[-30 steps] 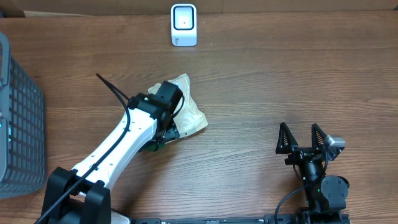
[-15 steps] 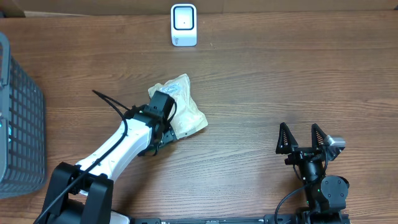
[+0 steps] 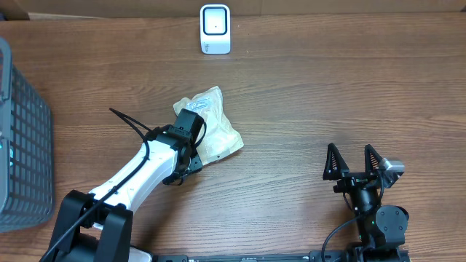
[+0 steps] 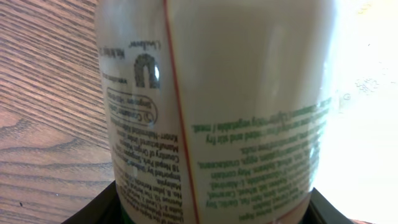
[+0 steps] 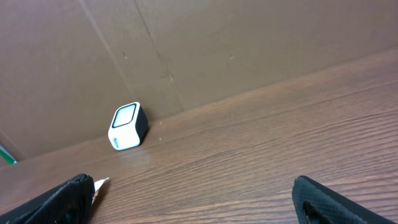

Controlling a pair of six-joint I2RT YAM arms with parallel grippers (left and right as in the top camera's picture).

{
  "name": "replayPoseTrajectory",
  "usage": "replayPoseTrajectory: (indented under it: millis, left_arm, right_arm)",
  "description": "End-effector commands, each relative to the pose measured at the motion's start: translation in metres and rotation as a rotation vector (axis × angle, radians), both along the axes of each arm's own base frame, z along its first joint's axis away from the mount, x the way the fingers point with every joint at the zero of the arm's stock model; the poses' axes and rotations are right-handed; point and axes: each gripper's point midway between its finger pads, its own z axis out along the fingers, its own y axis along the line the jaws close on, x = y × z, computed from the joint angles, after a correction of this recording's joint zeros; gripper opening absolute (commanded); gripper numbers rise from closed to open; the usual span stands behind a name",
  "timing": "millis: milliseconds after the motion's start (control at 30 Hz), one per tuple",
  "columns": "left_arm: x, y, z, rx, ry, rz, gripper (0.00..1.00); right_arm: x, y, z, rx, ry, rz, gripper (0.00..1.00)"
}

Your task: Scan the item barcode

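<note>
left gripper (image 3: pixel 189 135): lowered and closed on white tub beside packet (image 3: pixel 220 129), fingers straddling it, grip unclear | packet: unmoved, centre | right gripper (image 3: pixel 355 161): lower right, fingers spread, unchanged

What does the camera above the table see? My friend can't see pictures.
The robot's left arm reaches across a wooden table, its jaws at one end of a cream packet. A small white scanner stands at the far edge, a grey basket at the left. The right arm rests at lower right, jaws wide open.
</note>
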Motion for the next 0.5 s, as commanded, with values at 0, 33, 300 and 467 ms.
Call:
replayPoseTrajectory:
  millis: [0, 33, 300, 467]
  left_arm:
    - [0.0, 0.001, 0.001, 0.007, -0.002, -0.022, 0.45]
    - [-0.001, 0.001, 0.003, 0.009, 0.003, -0.022, 0.44]
    - [0.01, -0.004, 0.05, 0.008, 0.027, -0.019, 0.4]
    - [0.025, -0.019, 0.082, -0.129, 0.02, 0.014, 0.41]
  right_arm:
    - [0.0, 0.002, -0.002, -0.003, -0.004, 0.007, 1.0]
    - [0.0, 0.002, -0.002, -0.003, -0.005, 0.007, 1.0]
    - [0.0, 0.002, -0.002, -0.003, -0.005, 0.007, 1.0]
    - [0.0, 0.002, -0.002, -0.003, -0.005, 0.007, 1.0]
